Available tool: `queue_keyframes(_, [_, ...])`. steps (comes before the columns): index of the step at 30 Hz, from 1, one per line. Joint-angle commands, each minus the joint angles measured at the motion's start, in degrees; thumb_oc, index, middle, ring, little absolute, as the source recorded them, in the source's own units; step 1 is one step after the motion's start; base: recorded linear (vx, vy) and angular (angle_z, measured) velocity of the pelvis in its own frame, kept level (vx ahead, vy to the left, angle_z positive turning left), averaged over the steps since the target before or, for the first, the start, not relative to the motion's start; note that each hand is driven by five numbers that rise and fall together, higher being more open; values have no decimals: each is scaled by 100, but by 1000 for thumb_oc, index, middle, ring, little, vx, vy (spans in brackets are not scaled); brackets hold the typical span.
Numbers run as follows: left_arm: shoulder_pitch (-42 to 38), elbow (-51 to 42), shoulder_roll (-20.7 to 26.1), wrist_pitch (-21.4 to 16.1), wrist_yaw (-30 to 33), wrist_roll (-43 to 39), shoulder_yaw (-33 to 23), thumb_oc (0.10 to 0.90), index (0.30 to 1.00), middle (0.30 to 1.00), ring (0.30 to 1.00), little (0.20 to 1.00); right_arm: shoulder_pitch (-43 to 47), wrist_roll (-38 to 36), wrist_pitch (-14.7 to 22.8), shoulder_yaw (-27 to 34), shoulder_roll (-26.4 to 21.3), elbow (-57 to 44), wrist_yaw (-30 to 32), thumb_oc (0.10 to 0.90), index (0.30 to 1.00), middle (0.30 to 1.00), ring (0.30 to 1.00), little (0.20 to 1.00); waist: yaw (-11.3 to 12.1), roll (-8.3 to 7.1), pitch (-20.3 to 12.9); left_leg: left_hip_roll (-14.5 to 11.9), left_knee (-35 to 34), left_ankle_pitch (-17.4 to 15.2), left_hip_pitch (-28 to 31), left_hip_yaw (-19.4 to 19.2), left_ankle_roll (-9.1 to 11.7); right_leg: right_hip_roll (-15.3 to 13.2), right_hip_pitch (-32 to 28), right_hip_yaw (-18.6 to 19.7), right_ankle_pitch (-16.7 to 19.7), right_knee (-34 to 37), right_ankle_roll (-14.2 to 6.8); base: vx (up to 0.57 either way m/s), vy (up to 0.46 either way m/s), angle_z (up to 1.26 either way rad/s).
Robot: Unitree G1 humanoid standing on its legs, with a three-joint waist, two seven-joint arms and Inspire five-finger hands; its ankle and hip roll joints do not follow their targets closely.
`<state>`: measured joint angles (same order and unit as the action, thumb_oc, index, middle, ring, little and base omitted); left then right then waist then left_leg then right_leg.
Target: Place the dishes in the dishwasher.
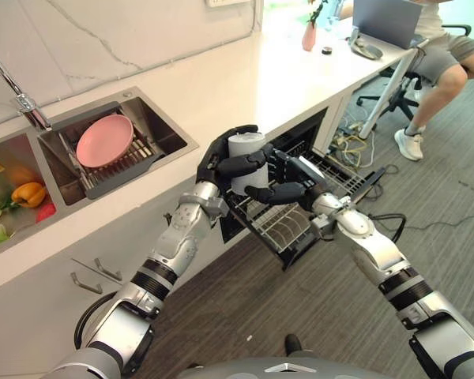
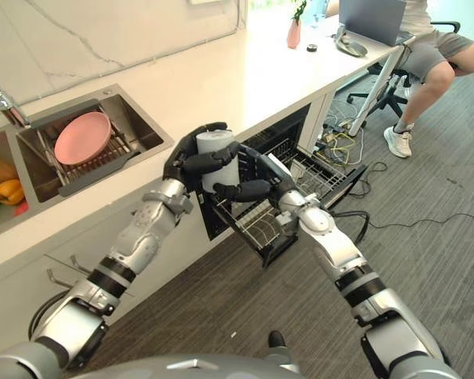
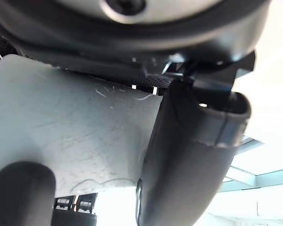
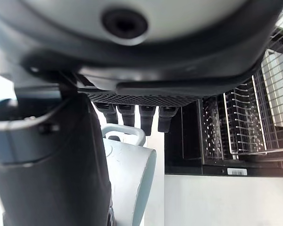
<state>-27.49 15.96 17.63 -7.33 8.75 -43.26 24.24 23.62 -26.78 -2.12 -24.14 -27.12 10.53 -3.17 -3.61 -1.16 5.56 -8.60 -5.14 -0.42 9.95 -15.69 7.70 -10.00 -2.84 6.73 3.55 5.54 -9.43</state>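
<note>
Both hands met at a pale grey mug (image 1: 246, 158) above the dishwasher rack (image 1: 296, 217): left hand (image 1: 221, 162) curled round it, right hand (image 1: 283, 188) with fingers straight against it.

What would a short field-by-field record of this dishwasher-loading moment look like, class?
held item: pale grey mug
left hand: curled round the mug
right hand: fingers against the mug's lower side, grip unclear
position: mug above the pulled-out dishwasher rack
still waiting: pink plate in the sink rack
bystander: person seated at the counter's far end
</note>
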Motion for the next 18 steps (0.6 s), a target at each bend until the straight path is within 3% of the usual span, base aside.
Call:
queue_keyframes(1, [-1202,-744,-1142,-484,-547,-126,761,400,300,300,300,300,721,1469,448,36,497,-48,597,800,900,900,900,900,324,69,-237,72,410,-476,5,313,-272,-142,163,-273,-517,-654,-266,5,4,3])
queue_keyframes(10, [-1259,-645,-1407,-796,220,581,981,400,300,300,300,300,622,2262,622,-208,1090,211,1344,800,900,900,900,900,406,71,-225,76,444,-468,-50,393,-300,-171,146,-328,-545,-655,-228,-7,-5,3])
queue_keyframes(18, [-1201,-526,-1471,-970,639,816,1157,400,300,300,300,300,525,2202,696,-585,1387,396,1560,800,900,900,900,900,438,87,-203,89,471,-474,-49,428,-303,-181,128,-382,-555,-671,-217,0,0,0])
